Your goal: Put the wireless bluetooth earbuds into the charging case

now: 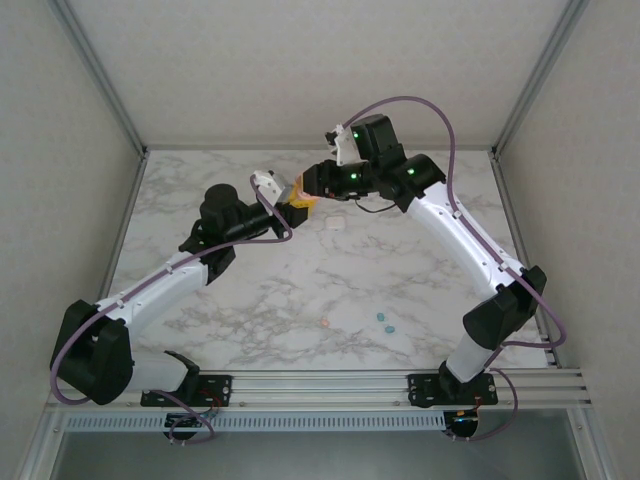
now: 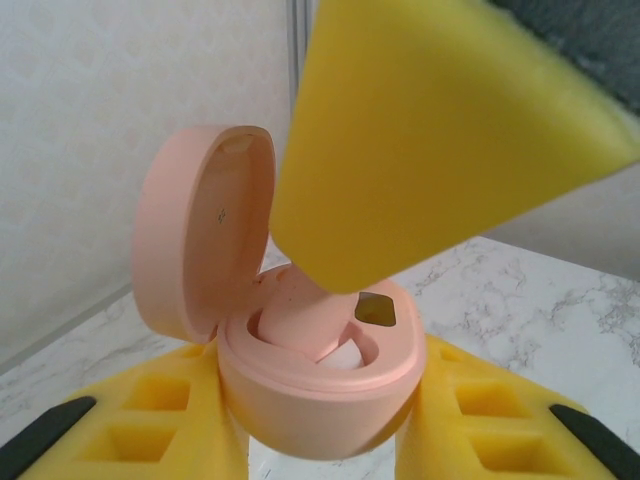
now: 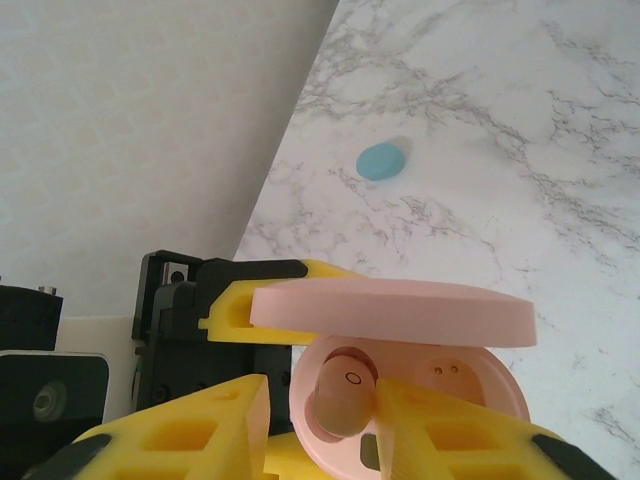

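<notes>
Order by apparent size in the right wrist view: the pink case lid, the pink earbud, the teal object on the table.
1. pink case lid
2. pink earbud
3. teal object, though it lies farther from the camera, so its true size is unsure.

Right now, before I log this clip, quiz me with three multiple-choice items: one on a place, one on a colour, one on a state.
1. Where is the pink pebble-shaped plastic case?
A. lying on the table
B. clamped between the left gripper's yellow fingers
C. on the front rail

2. What colour is the bean-sized plastic earbud in the case's opening?
A. teal
B. white
C. pink

3. How is the case's lid?
A. shut
B. hinged open
C. detached

Key:
1 B, the yellow fingers flank it on both sides.
2 C, it matches the case.
3 B, it stands up from the hinge.
</notes>
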